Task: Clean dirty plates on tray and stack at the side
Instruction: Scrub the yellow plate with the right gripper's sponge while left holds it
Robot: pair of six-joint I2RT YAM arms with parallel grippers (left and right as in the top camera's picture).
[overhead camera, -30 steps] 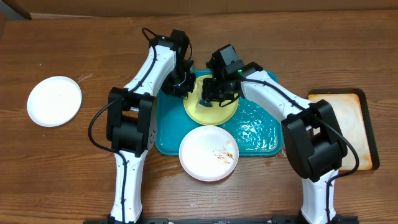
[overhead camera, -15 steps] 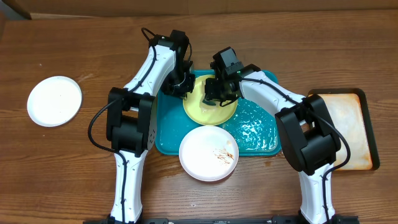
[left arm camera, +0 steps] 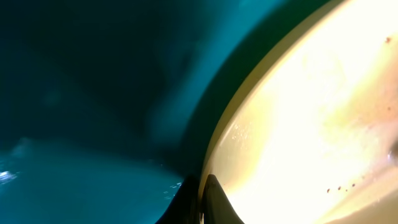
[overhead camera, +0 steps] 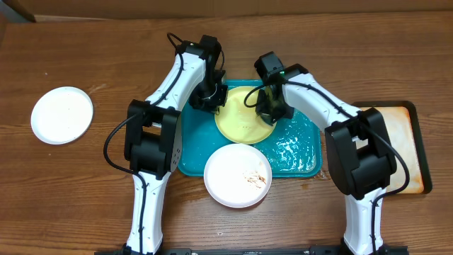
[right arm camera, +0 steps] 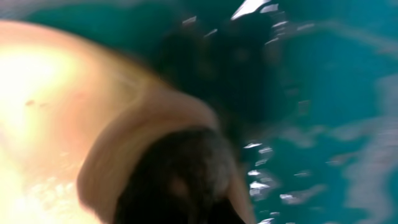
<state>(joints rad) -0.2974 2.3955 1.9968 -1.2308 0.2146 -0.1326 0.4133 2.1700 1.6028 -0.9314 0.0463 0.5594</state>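
The pale yellow-green plate (overhead camera: pixel 243 124) lies at the back of the wet teal tray (overhead camera: pixel 297 152). My left gripper (overhead camera: pixel 216 100) is shut on its left rim; in the left wrist view both fingertips (left arm camera: pixel 202 194) pinch the plate's edge (left arm camera: pixel 298 124). My right gripper (overhead camera: pixel 272 111) is at the plate's right rim, shut on a tan and dark sponge-like pad (right arm camera: pixel 180 174); that view is blurred. A white plate with brown smears (overhead camera: pixel 238 175) overhangs the tray's front edge. A clean-looking white plate (overhead camera: pixel 62 115) sits on the table at far left.
A smaller dark-rimmed tray (overhead camera: pixel 417 152) with a foamy whitish-orange inside stands at the right. Both arms cross over the back of the teal tray. The table is brown wood.
My right gripper has swept to the right across the yellow-green plate, from its middle to its right rim. The left gripper and the plate have shifted slightly right.
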